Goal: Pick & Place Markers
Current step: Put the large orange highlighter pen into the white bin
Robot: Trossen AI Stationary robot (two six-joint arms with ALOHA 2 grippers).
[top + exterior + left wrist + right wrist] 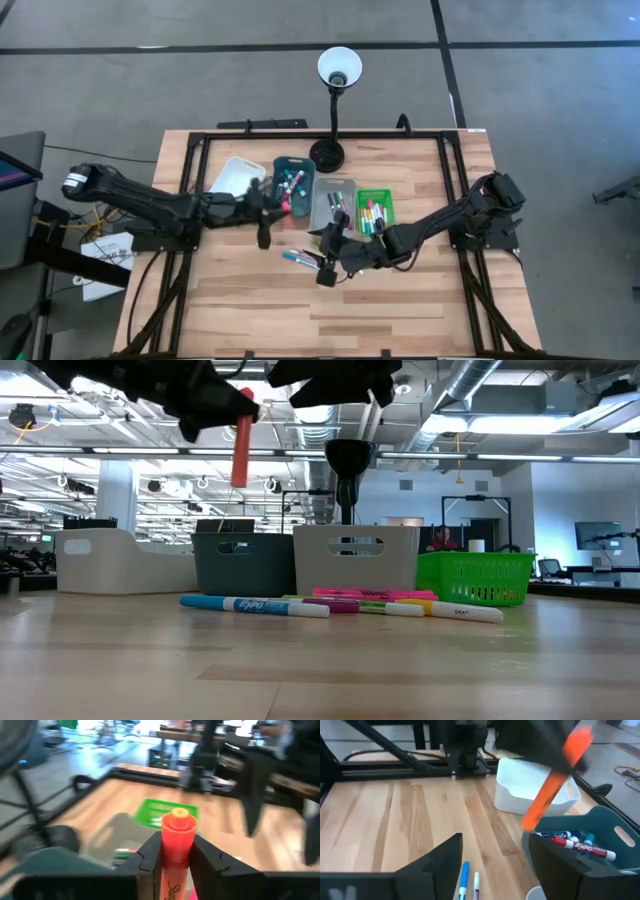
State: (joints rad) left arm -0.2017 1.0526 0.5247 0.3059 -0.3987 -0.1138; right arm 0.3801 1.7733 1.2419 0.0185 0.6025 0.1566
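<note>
Markers lie in a loose row on the wooden worktop [400, 300] near its middle: a blue-capped white marker [255, 605] and pink and yellow-green ones [372, 598] behind it. One orange marker [177, 845], a smooth round barrel with a stepped cap, stands upright clamped between the left pincer's [176, 857] dark fingers, raised above the teal tray [293, 185] toward the worktop's back edge. The right pincer [492, 865] hovers over the loose row with its fingers spread wide, holding nothing. A green mesh basket [475, 577] sits rightmost in the tray row.
</note>
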